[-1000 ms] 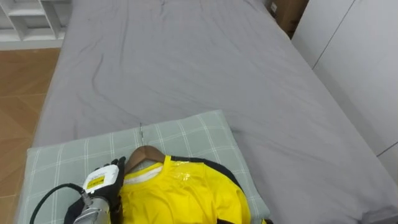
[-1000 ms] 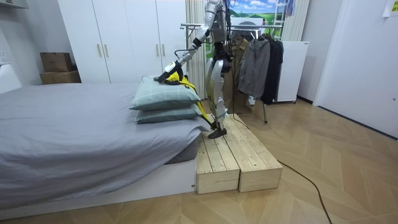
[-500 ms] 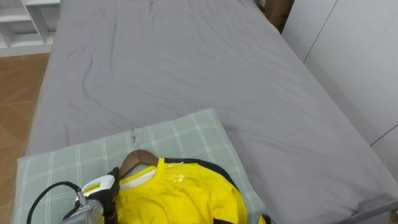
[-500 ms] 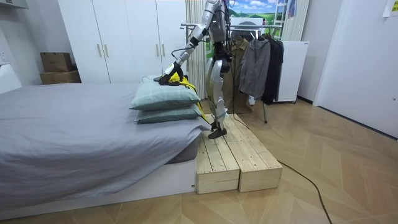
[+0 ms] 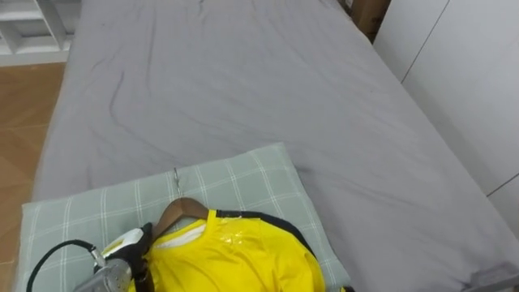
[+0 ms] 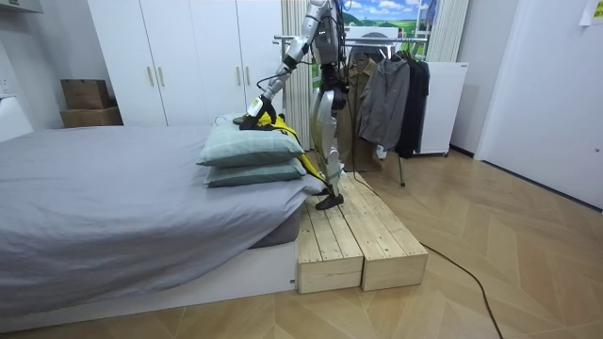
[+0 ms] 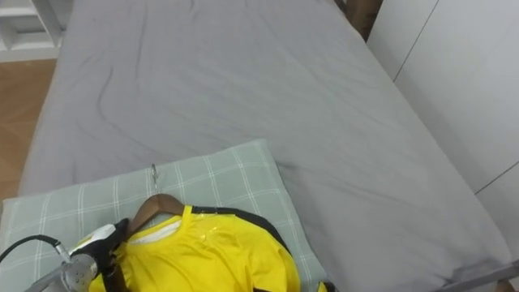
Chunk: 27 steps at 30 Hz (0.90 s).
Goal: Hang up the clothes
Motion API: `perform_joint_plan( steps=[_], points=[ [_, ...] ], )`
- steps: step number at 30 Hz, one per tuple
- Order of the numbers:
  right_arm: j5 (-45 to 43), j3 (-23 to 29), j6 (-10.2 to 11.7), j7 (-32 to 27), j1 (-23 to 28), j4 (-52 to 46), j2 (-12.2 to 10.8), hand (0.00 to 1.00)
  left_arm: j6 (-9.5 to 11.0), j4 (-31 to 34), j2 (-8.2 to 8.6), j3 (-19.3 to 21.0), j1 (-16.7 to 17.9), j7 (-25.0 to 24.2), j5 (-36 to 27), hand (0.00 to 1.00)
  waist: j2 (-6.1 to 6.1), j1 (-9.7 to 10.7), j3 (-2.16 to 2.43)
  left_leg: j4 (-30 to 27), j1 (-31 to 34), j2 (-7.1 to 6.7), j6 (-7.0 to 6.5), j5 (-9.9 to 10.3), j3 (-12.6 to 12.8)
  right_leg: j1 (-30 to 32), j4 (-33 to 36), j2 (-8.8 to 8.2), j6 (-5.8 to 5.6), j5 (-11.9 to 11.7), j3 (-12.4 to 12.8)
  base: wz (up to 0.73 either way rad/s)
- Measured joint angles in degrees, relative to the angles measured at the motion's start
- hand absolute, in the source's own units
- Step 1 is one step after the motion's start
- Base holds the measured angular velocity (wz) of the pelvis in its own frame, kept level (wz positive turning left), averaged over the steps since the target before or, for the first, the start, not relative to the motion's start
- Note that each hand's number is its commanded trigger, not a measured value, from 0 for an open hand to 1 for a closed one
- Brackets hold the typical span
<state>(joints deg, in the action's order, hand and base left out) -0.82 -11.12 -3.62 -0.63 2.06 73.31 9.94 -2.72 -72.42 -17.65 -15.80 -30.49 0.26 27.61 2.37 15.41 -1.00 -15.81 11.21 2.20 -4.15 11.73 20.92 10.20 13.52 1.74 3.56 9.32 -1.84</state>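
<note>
A yellow shirt [image 5: 235, 255] with dark trim lies on a wooden hanger [image 5: 182, 209] on top of a green checked pillow [image 5: 243, 174]. The hanger's metal hook [image 5: 175, 180] points up the bed. My left hand [image 5: 130, 247] rests at the hanger's left shoulder, by the shirt's collar, at the lower left of the left eye view. In the room view I stand on a wooden platform [image 6: 358, 240] at the foot of the bed, my left arm stretched down to the shirt [image 6: 273, 121] on the stacked pillows.
The grey bed [image 5: 243, 81] stretches ahead, with wooden floor [image 5: 24, 105] to its left and white cupboard doors on its right. Behind me stands a clothes rack [image 6: 377, 38] hung with dark garments [image 6: 386, 94].
My left hand has drawn back a little towards the lower edge of the view. The camera has shifted slightly. The shirt and hanger lie where they were on the pillow.
</note>
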Motion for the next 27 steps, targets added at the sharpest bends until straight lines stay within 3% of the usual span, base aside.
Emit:
perform_joint_plan(
  steps=[7,17,27],
  points=[
    [0.0,0.1,-0.4,0.0,0.2,0.1,-0.1,0.00,0.0,-0.8,0.00,2.1,0.0,-0.2,0.0,0.00,0.49,0.0,-0.07,0.1,-0.6,0.04,0.00,0.0,0.4,-0.4,0.1,0.01,0.01,0.0,0.3,-0.01],
    [0.1,0.0,-3.5,-0.3,0.9,0.2,-0.3,0.00,-1.0,-1.9,0.16,3.3,0.0,0.6,-1.1,0.00,0.59,-0.3,-0.05,-0.7,-0.9,0.30,0.00,0.0,0.4,-0.8,0.1,0.10,0.04,0.1,0.3,-0.01],
    [0.0,0.0,-3.9,-0.6,0.8,0.0,-0.8,0.00,-1.7,-2.9,0.48,4.0,0.2,0.8,-1.0,0.00,0.77,-0.3,0.06,-0.6,-1.6,0.43,0.01,0.0,0.9,-1.3,0.1,0.23,0.16,0.1,0.8,-0.02]
  ],
)
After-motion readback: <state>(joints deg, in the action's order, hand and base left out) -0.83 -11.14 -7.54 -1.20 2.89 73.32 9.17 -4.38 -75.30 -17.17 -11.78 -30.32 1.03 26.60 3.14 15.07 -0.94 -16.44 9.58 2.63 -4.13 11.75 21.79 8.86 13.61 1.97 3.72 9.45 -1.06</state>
